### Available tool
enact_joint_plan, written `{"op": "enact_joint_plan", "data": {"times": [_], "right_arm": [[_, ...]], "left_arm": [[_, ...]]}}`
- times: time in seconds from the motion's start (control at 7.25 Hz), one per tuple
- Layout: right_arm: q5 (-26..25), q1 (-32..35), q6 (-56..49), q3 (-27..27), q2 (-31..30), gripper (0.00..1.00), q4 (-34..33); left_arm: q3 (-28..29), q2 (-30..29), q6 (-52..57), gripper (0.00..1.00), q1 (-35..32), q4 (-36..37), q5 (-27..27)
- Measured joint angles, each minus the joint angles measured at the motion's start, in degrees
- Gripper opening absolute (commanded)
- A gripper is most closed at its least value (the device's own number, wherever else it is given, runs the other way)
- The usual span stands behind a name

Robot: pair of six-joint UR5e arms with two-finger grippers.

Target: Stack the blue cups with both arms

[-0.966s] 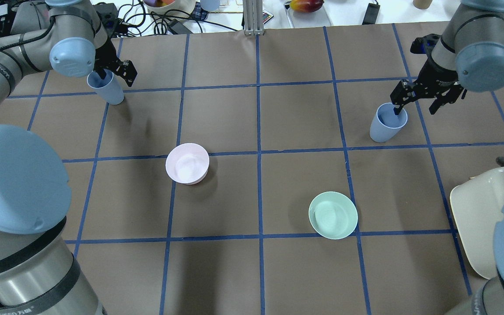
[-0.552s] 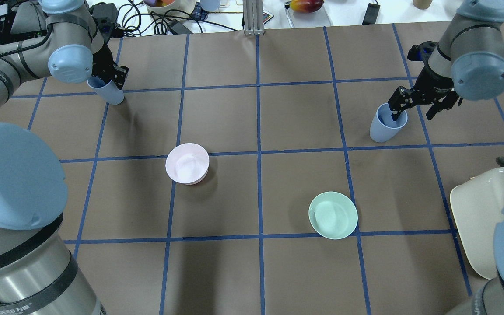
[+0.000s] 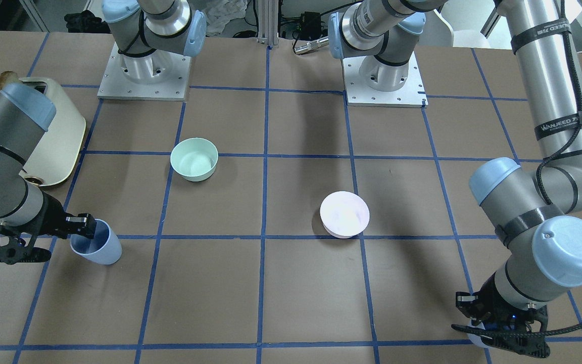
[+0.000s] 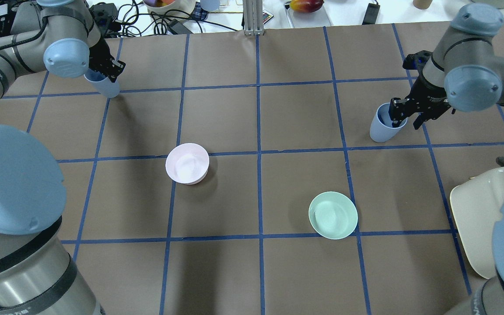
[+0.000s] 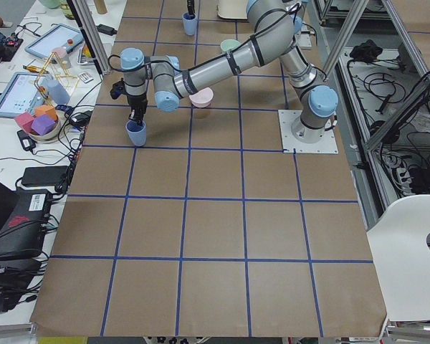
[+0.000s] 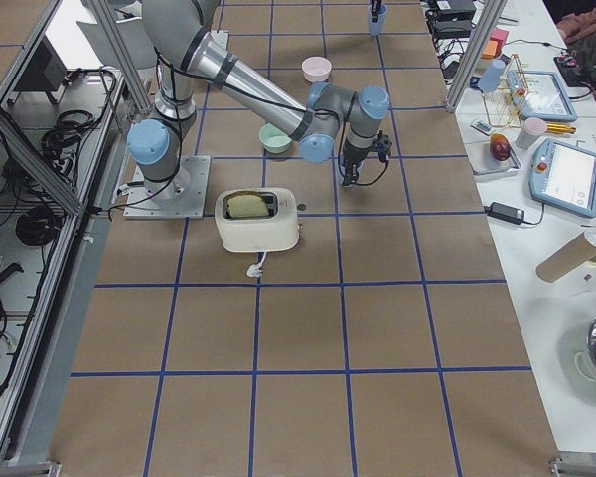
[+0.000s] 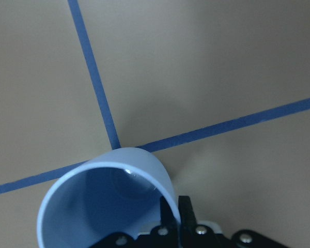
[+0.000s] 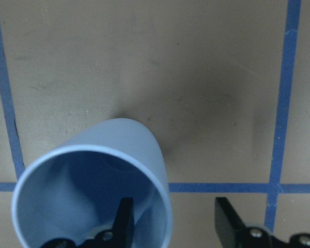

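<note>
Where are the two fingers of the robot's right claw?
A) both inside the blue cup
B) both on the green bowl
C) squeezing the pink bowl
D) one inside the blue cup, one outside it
D: the right wrist view shows the right claw with one finger down inside the blue cup and the other outside it. The cup's wall is between them, and they are spread apart.

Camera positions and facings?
Front-facing: across table, facing robot; left arm at right.
Overhead: behind robot, downward; both arms.
Exterior left: left end; left arm near.
Exterior right: right end; right arm near.
Left wrist: left gripper shut on left cup.
Right wrist: right gripper open astride right cup rim.
Shared: pink bowl, overhead and front-facing.
</note>
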Motion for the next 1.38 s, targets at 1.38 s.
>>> {"op": "enact_joint_plan", "data": {"times": [1.38], "right_arm": [[1.07,0.29,-4.32,-5.02,-1.13,0.00,3.11]], "left_arm": [[-3.39,6.39,-57.42,0.00,-32.69,-22.77,-10.52]]}}
